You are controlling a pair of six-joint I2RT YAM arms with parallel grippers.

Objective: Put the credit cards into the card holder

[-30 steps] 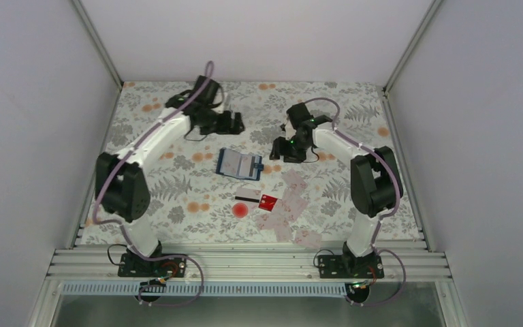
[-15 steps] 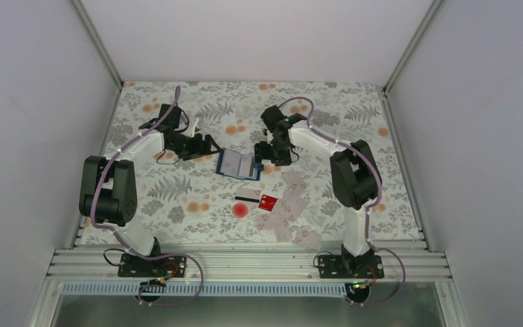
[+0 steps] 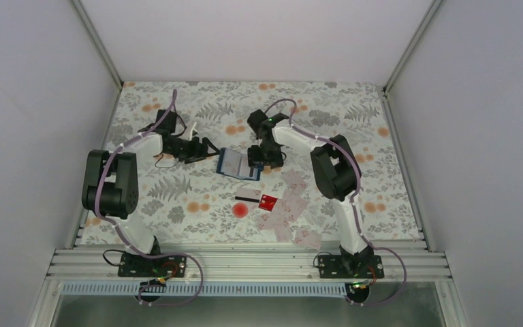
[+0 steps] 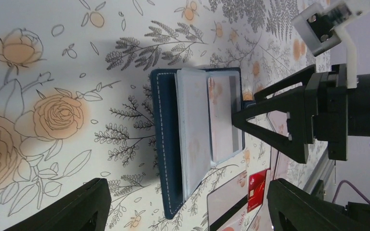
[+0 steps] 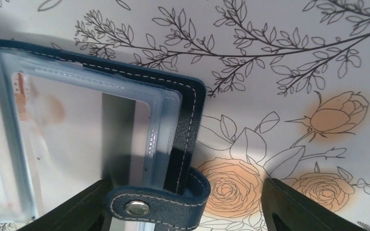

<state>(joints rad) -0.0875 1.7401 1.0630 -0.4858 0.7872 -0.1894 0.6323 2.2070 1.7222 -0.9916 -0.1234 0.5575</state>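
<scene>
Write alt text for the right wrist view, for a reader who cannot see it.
An open navy card holder with clear plastic pockets fills the left half, lying on a floral tablecloth. Its snap tab sits at the bottom edge, between the two black fingers of the right claw, spread wide at the lower corners.

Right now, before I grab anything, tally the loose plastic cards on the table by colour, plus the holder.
Red rectangular plastic card: 1
Whitish plastic card with black stripe: 1
Pale pink plastic cards: about 5, overlapping
Navy booklet-style card holder: 1
Total: about 8
</scene>
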